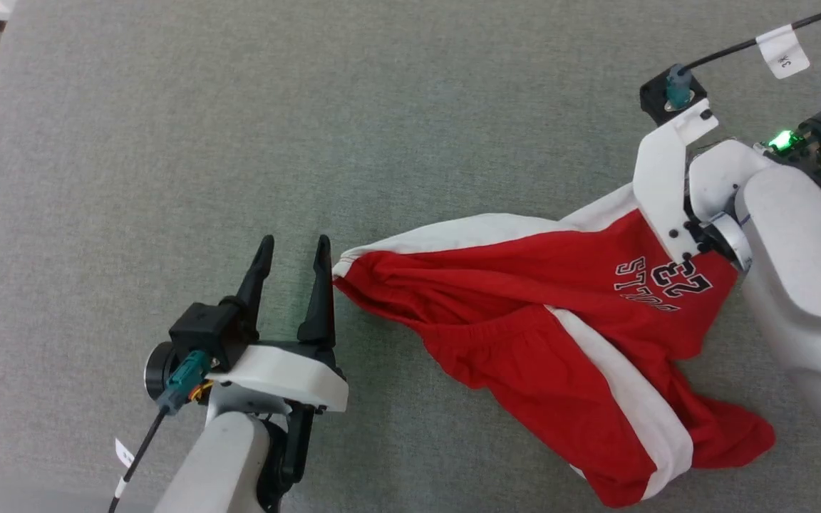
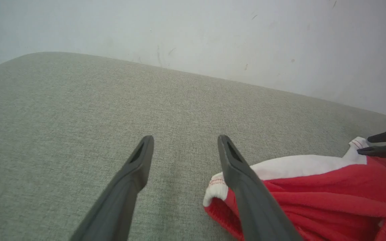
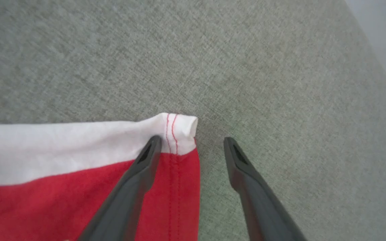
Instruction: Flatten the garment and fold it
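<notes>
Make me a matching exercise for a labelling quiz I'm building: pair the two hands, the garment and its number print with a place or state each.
1 left hand
2 right hand
3 garment
4 number print

A upside down in head view
B open, at garment's left end
C crumpled, not flat
D open, at garment's right end

Pairs: 1-B, 2-D, 3-C, 4-A

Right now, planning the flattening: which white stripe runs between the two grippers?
The far-edge stripe of the garment, reaching from left gripper to right gripper; the other stripe crosses the crumpled near part diagonally.
</notes>
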